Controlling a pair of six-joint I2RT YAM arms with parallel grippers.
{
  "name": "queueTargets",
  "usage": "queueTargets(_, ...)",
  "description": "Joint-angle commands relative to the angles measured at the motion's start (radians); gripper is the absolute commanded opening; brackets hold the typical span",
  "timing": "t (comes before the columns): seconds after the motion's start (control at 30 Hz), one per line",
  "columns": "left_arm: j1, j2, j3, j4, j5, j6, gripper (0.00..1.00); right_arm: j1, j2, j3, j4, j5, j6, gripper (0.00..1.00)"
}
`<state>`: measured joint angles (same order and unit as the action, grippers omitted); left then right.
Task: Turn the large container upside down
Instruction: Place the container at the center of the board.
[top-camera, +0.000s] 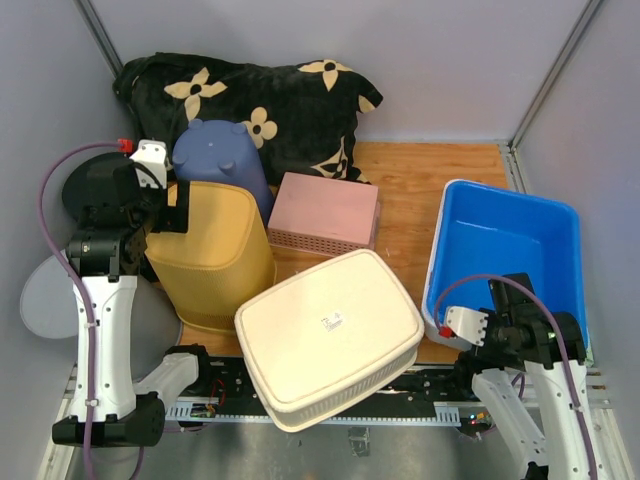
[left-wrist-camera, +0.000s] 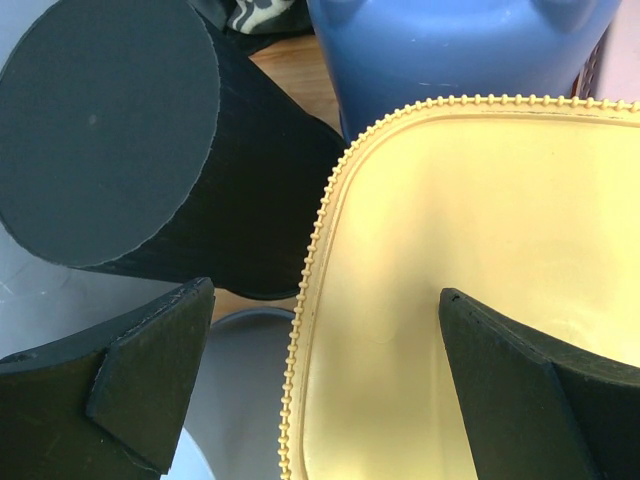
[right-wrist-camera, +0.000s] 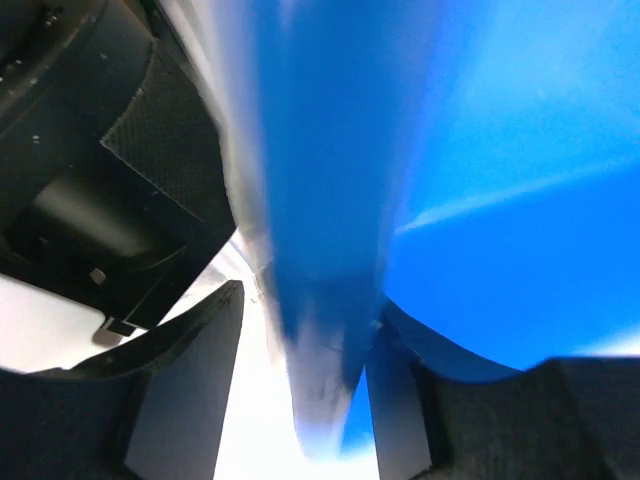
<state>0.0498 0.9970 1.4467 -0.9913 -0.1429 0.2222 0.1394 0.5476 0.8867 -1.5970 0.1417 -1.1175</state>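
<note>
Your right gripper (right-wrist-camera: 300, 400) straddles the blue container (top-camera: 510, 240) at its near-left rim, right side of the worktop (top-camera: 420, 170), presumably for flip leverage; can't tell if it's pinching. Left gripper (left-wrist-camera: 330, 385) spread wide over the yellow bin (left-wrist-camera: 480, 220).

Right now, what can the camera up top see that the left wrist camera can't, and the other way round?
Only the top view: the blue tub and the cream basket. Only the left wrist view: a beaded trim up close, with the open jaws either side of it. Both: the yellow bin wearing that trim, the purple-blue pot behind it, and bits of the pink box and the flowered cushion.
</note>
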Motion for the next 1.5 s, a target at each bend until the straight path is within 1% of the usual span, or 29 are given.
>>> queueTargets(0.0, 0.007, -0.006, -0.003, 0.012, 0.005, -0.003, 0.99, -0.008, -0.036, 0.02, -0.006, 0.072, 0.022, 0.55)
queueTargets(0.07, 0.007, -0.008, -0.011, 0.013, 0.003, 0.002, 0.99, -0.008, -0.04, 0.009, -0.007, 0.081, 0.029, 0.61)
queueTargets(0.13, 0.007, -0.006, -0.017, 0.015, 0.0, 0.003, 0.99, -0.008, -0.036, -0.002, -0.006, 0.066, 0.04, 0.64)
queueTargets(0.27, 0.007, -0.005, -0.026, 0.025, 0.006, -0.001, 0.99, -0.008, -0.035, 0.011, -0.006, 0.014, 0.026, 0.67)
queueTargets(0.43, 0.007, -0.003, -0.038, 0.034, 0.014, -0.006, 0.99, -0.008, 0.01, 0.089, -0.007, -0.072, 0.035, 0.67)
queueTargets(0.53, 0.007, 0.002, -0.041, 0.038, 0.013, -0.002, 0.99, -0.008, 0.059, 0.15, -0.007, -0.127, 0.039, 0.56)
queueTargets(0.67, 0.006, 0.003, -0.044, 0.044, 0.011, 0.0, 0.99, -0.008, 0.13, 0.177, -0.005, -0.153, 0.005, 0.48)
queueTargets(0.93, 0.007, -0.016, -0.076, 0.052, -0.007, 0.008, 0.99, -0.008, 0.227, 0.159, 0.013, -0.203, -0.017, 0.44)
queueTargets(1.03, 0.007, -0.021, -0.084, 0.056, -0.019, 0.015, 0.99, -0.008, 0.242, 0.154, 0.037, -0.2, -0.025, 0.4)
queueTargets(1.33, 0.006, -0.019, -0.089, 0.057, -0.012, 0.009, 0.99, -0.008, 0.278, 0.084, 0.085, -0.223, -0.029, 0.4)
queueTargets(1.47, 0.007, -0.016, -0.089, 0.058, -0.013, 0.01, 0.99, -0.008, 0.293, 0.075, 0.099, -0.222, -0.03, 0.32)
